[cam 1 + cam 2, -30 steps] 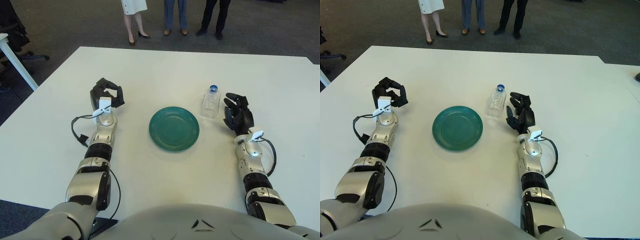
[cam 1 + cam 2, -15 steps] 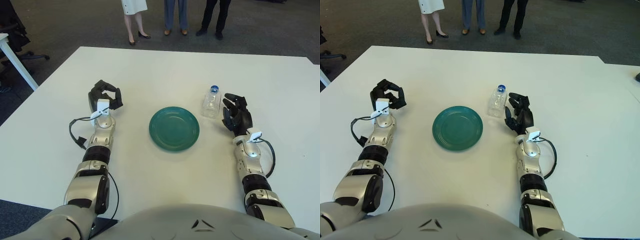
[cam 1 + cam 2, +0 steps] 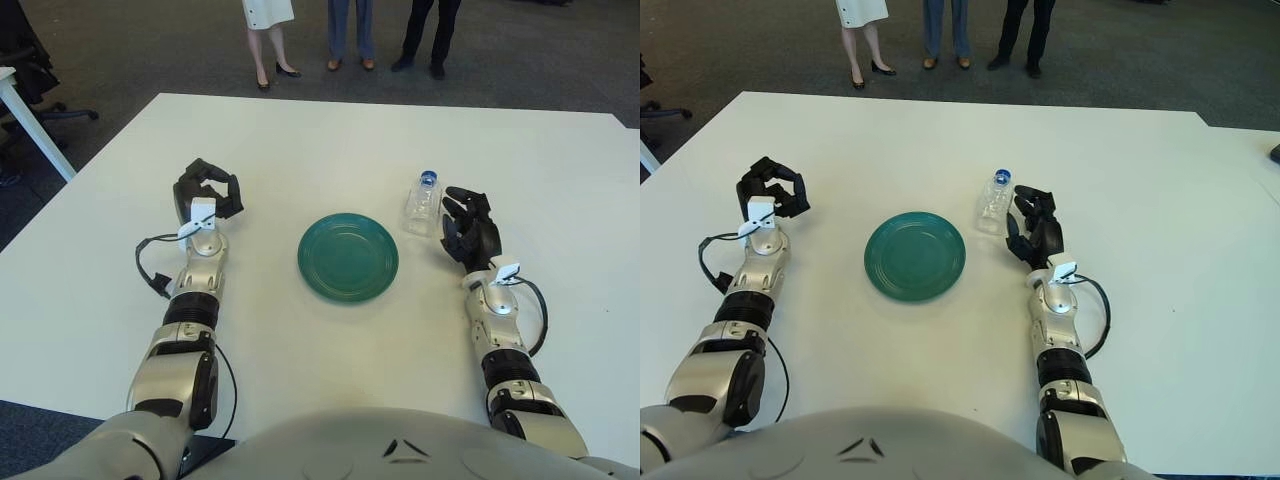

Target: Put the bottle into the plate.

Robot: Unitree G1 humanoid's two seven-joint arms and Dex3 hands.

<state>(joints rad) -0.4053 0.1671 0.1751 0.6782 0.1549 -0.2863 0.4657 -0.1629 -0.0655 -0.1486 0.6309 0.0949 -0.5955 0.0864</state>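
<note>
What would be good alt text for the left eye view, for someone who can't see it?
A robot's right hand, fingers open, sits just right of a clear bottle with a blue cap, lying on its side on a white table. A green plate lies empty to the bottle's left, and the left hand, fingers curled, shows further left.

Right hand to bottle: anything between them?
Nothing. In the left eye view only a thin strip of bare table separates the right hand from the bottle.

Office or demo room, dark carpet (image 3: 150, 40), white table (image 3: 300, 140), onlookers' legs (image 3: 345, 30)
</note>
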